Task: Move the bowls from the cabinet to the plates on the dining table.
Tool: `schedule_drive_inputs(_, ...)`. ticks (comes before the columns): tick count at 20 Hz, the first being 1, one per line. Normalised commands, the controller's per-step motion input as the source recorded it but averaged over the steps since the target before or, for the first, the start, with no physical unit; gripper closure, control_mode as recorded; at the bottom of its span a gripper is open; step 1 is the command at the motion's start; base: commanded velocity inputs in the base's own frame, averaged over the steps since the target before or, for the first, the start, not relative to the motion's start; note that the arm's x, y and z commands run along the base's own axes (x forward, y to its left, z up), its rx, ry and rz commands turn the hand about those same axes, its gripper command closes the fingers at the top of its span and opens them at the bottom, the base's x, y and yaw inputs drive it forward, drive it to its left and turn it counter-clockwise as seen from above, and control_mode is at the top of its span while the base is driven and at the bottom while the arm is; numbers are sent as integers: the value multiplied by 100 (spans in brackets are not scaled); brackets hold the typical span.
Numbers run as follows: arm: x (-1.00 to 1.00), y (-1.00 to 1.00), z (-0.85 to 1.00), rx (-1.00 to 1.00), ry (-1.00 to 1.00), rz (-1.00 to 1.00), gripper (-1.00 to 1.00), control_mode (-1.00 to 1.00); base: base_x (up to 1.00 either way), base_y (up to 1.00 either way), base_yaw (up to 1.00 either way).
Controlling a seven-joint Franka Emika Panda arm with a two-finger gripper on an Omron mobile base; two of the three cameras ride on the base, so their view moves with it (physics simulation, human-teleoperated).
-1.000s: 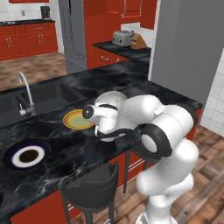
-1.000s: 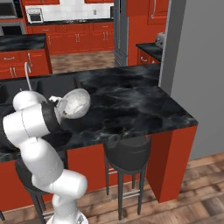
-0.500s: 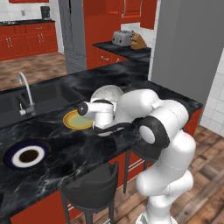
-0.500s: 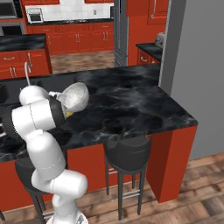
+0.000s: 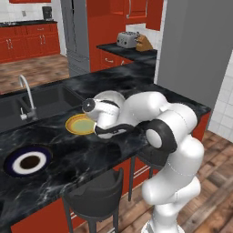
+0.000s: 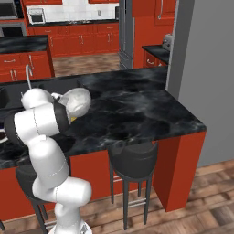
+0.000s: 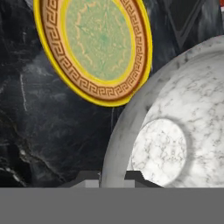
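Black veined tabletop carries the yellow plate and, at its 8 o'clock, the blue-rimmed plate. Gripper jaws pinch the grey bowl's rim — it has swung nearer the yellow plate since before, hovering at the plate's 2 o'clock.

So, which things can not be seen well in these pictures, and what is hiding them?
- Grey bowl: cut off by the right and bottom edges in the hand view; the arm hides part of it in the right base view.
- Gripper: shut on the bowl's rim; only the fingertips rise above the bottom.
- Yellow-orange plate: the arm covers its right edge in the left base view.
- Blue-rimmed plate: its pattern is too small to read.
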Motion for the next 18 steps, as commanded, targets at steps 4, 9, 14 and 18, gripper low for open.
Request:
schedule_drive_inputs(4, 0, 10, 8, 10, 5, 5, 100, -100, 0, 0, 0)
schedule_drive_inputs(9, -7, 21, 6, 0, 1, 4, 100, -100, 0, 0, 0)
schedule_drive_inputs(14, -19, 37, 0, 0, 0, 6, 100, -100, 0, 0, 0)
schedule_drive_inputs(18, -14, 29, -1, 0, 0, 6, 100, -100, 0, 0, 0)
